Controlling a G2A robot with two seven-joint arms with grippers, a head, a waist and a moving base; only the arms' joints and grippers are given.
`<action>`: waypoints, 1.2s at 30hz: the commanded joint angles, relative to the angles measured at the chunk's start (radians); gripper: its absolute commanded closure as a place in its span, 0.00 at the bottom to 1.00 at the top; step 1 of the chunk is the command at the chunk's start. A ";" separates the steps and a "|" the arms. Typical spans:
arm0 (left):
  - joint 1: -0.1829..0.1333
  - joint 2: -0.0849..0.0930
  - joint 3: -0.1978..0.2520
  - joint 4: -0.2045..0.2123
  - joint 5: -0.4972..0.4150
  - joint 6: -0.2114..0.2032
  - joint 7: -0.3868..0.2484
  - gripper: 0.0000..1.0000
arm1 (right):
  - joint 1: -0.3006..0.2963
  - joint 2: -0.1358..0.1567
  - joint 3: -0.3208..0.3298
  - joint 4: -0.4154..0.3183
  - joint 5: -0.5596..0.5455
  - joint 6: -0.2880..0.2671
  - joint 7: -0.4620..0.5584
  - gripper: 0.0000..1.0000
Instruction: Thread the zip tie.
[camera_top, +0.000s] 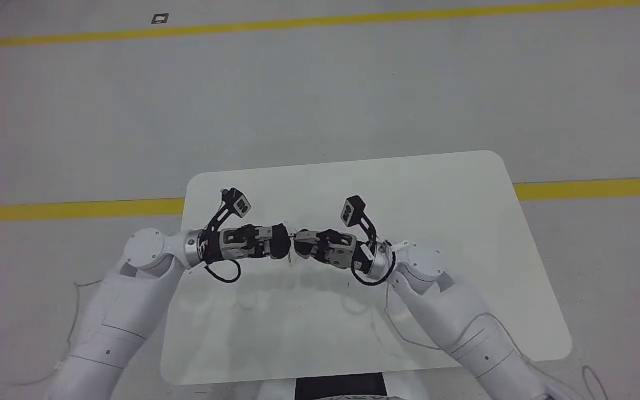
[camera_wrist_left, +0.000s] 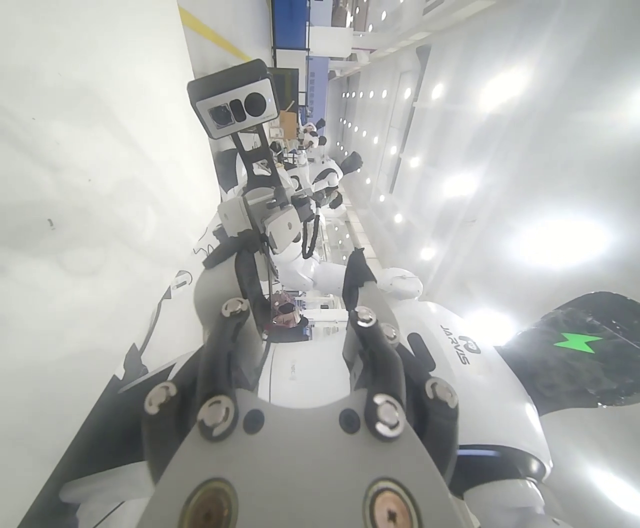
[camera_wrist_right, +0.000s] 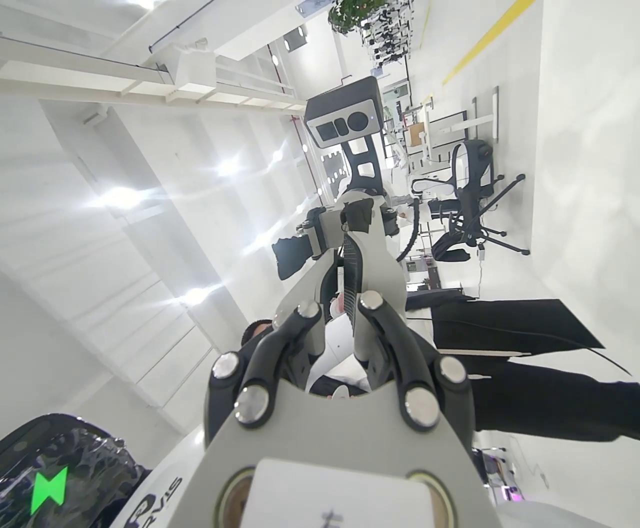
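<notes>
Between the two pincers, which sit nose to nose above the bench (camera_top: 450, 190), the threading is in hand. The left pincer (camera_wrist_left: 292, 262) is released: in its own wrist view its fingers (camera_wrist_left: 357, 272) stand well apart, with nothing pinched between them. Just beyond its tips, facing it, is the right pincer (camera_wrist_right: 344, 223), whose jaws stand nearly together. I judge it clenched on the tie, though the contact is too small to see plainly. A thin dark strand that I take for the tie (camera_wrist_left: 270, 280) runs from the right pincer into the gap of the left one, close beside one finger and apart from the other. Which end is the head and which the tail cannot be told.

As I read it, the step is the meeting of the ends. One pincer carries the tie, the other has not yet taken hold, and no closed loop is visible. The next move calls for the left pincer to close on the free end without knocking it aside, then for a fine, straight lining-up of tail and head slot. The tie looks narrow and limp, so a small sideways error at the tips could bend it past the slot.
</notes>
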 joint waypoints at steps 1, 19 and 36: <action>-0.002 0.000 0.002 0.003 0.000 0.001 0.000 0.69 | 0.001 0.001 0.000 -0.001 -0.006 0.003 0.004 1.00; -0.011 0.003 0.013 0.012 -0.002 0.005 -0.004 0.82 | 0.000 0.004 -0.001 -0.002 0.006 -0.010 0.026 1.00; -0.019 0.005 0.024 0.018 -0.004 0.005 -0.006 0.87 | 0.010 0.001 -0.016 0.000 0.027 -0.010 0.036 1.00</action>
